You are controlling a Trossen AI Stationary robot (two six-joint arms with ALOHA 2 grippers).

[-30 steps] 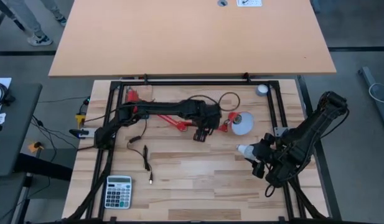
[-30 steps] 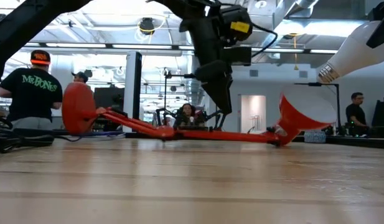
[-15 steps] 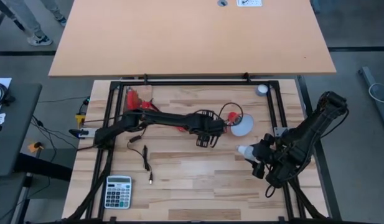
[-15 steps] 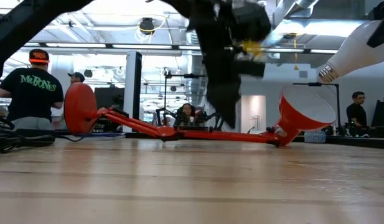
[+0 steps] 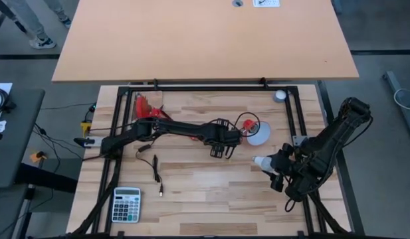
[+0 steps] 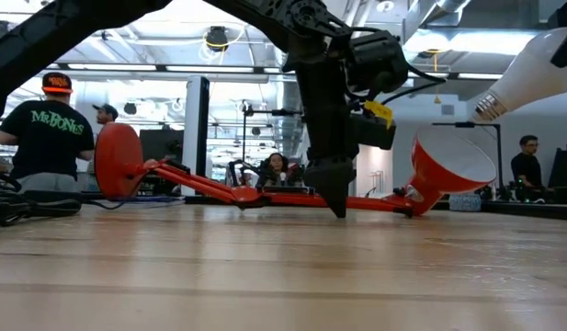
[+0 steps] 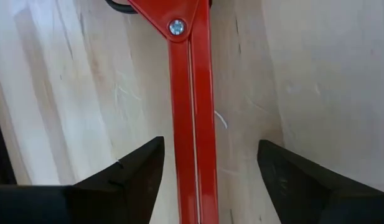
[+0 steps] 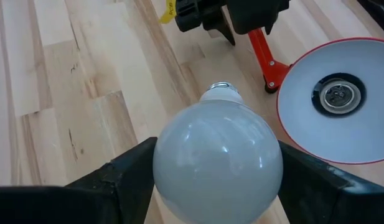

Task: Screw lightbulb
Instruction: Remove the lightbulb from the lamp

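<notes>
The right gripper (image 8: 210,180) clenches the white pear-shaped lightbulb (image 8: 218,163) — unscrewed yet, short of the red lamp's empty socket (image 8: 337,95); the open left gripper (image 7: 207,171) straddles the red lamp arm (image 7: 195,124).

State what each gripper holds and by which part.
The right gripper holds the lightbulb by its glass globe, screw base pointing outward. The left gripper holds nothing; its open fingers straddle the red lamp arm.
</notes>
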